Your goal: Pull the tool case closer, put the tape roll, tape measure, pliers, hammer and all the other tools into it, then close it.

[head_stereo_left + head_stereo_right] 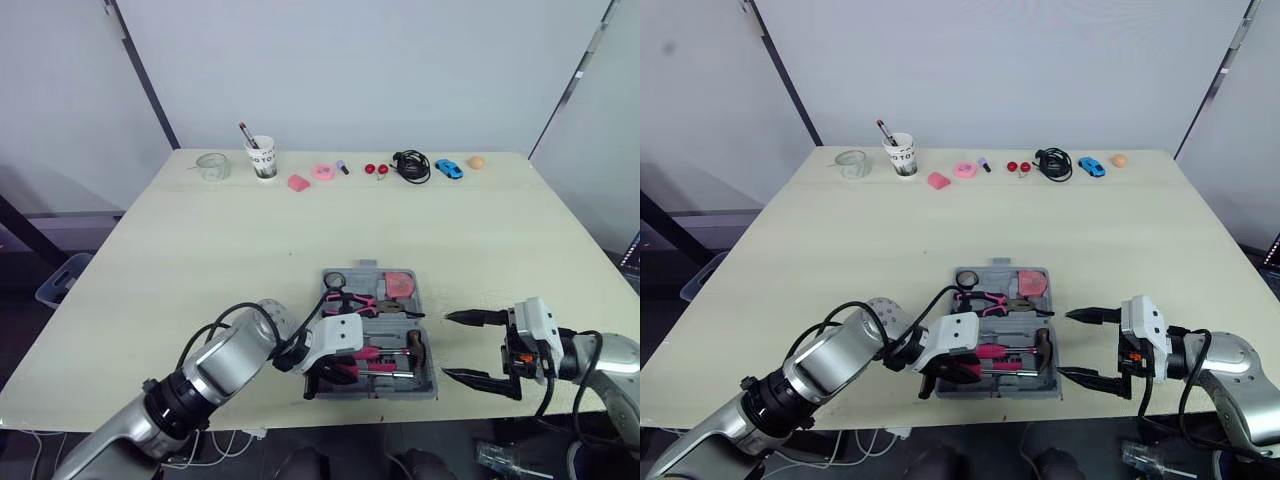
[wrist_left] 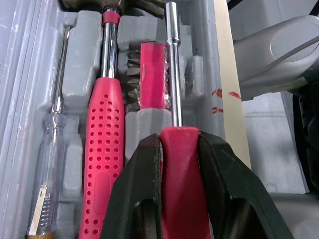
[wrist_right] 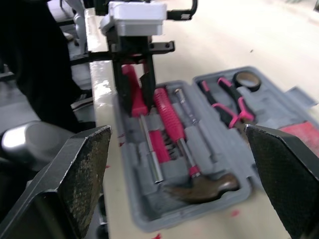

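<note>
Near the front edge of the counter (image 1: 250, 240), the left claw (image 2: 179, 142) is clenched on the pink handle of a driver (image 2: 172, 69). It grips the handle end, apparently so the steel shaft can lie straight along its moulded slot. That slot is in the nearest row of the open tool case (image 1: 425, 390), which sits close in front of the robot. Beside the driver lie a block of bits (image 2: 149, 69), the hammer (image 3: 182, 147) and a clear-handled screwdriver (image 2: 50, 164), each in its own recess, so this half of the case looks nearly full. The far half holds the tape roll (image 1: 334, 280), the pliers (image 1: 355, 300) and the pink tape measure (image 1: 398, 286). Packing therefore seems close to done, with the closing left to do. Just to the right of the case, the right claw (image 1: 447, 346) hovers released with its fingers spread wide, grasping nothing. It is probably waiting there to steady the case or help fold it shut.
</note>
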